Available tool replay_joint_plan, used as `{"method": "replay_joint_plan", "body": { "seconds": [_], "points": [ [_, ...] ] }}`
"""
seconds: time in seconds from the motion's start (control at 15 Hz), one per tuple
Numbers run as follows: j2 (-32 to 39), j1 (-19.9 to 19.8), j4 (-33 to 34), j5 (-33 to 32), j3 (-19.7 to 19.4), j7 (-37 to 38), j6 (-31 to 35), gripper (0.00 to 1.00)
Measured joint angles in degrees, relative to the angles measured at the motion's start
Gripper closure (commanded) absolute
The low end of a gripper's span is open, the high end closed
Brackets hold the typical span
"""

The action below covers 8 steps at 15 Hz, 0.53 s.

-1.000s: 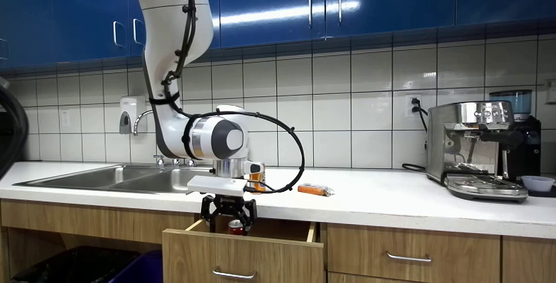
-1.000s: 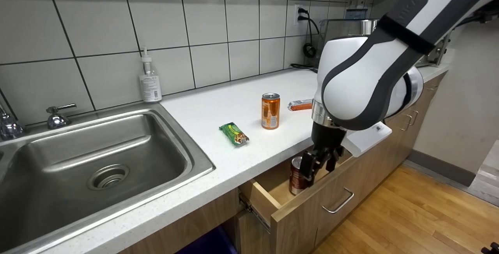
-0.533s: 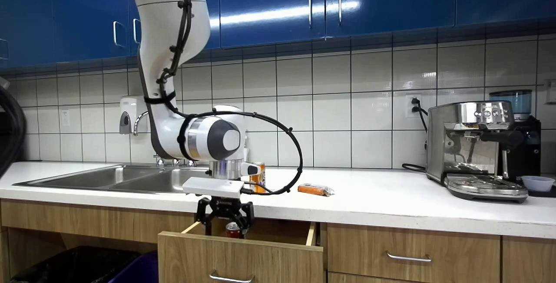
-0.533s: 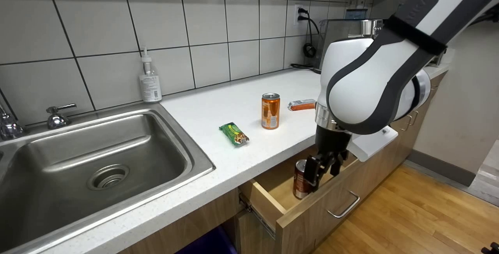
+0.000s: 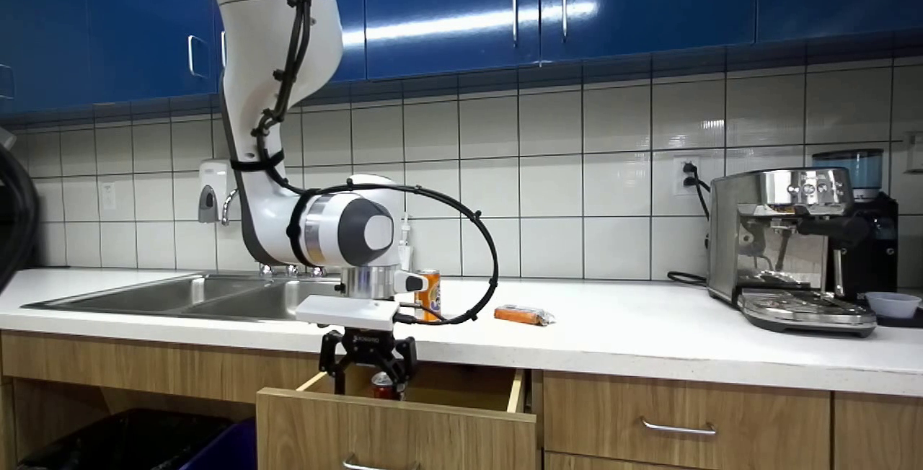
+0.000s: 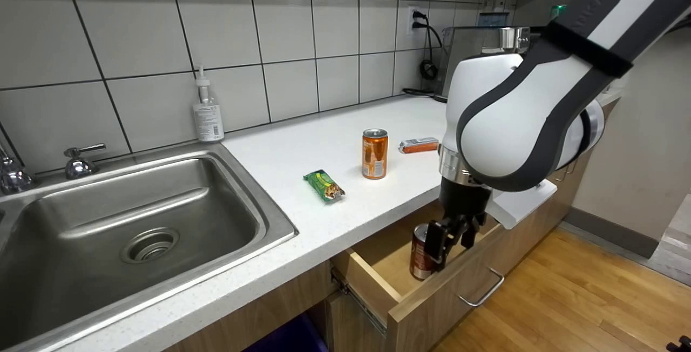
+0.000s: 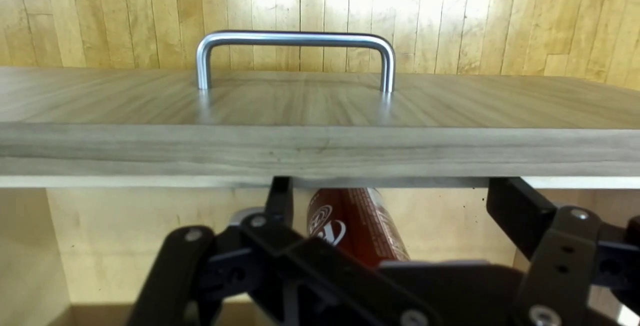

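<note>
The claw (image 7: 394,193), its sides spread apart, hangs in the open drawer (image 6: 372,278) below the front edge of the counter (image 6: 324,130), just behind the front panel (image 7: 320,153). Near it inside, a red can (image 6: 419,256) stands upright. Between the counter's front and back edges, an orange can (image 6: 374,155) stands near a green packet (image 6: 324,185).
</note>
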Motion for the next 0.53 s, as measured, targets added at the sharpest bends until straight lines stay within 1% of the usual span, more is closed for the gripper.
{"method": "replay_joint_plan", "body": {
  "seconds": [0.53],
  "points": [
    [-0.7,1.6,-1.3,-1.0,-0.5,1.2,0.0,0.00]
  ]
}}
